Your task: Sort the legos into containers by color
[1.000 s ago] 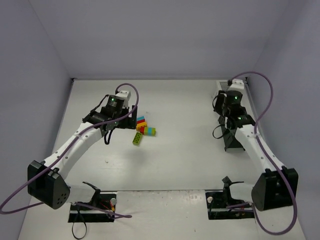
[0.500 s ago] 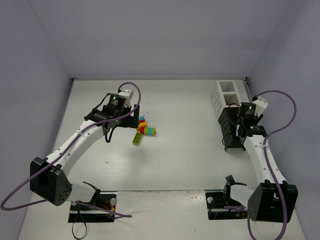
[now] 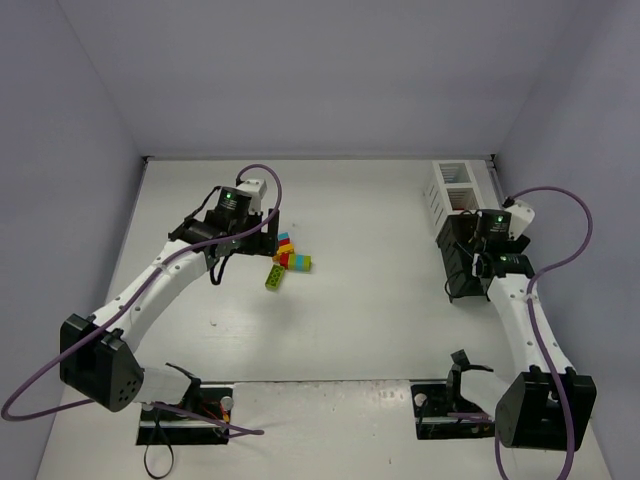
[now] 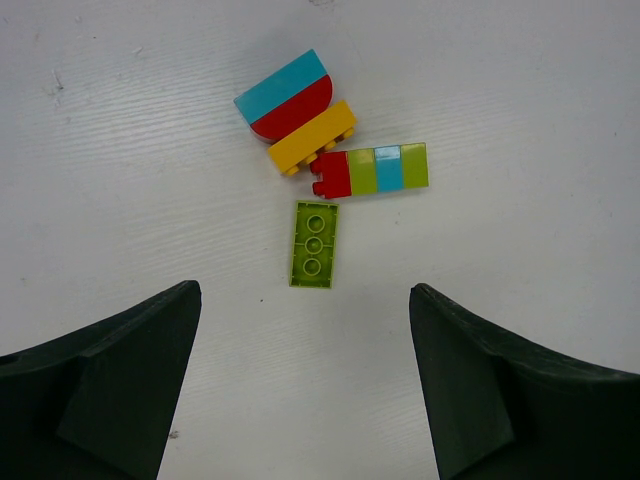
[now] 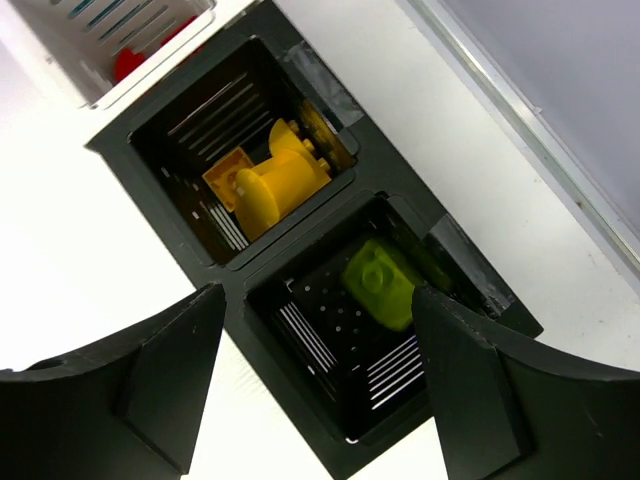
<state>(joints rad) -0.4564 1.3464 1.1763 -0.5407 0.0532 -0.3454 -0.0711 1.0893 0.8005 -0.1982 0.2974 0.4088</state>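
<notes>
Legos (image 4: 330, 172) lie framed by the left tool (image 4: 305, 290) (released wide, likely for a grab); right tool (image 5: 318, 292) hangs released, empty, over bins (image 5: 245, 275).

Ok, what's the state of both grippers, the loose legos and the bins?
left gripper: open, empty, above the table.
right gripper: open, empty.
green brick: flat, studs down, apart from the others.
brick strip: red, green, cyan, green, lying on its side.
yellow brick: on its side, against the red half-round.
white bin: holds a red piece.
black bin beside it: holds yellow pieces.
next black bin: holds one green piece.
</notes>
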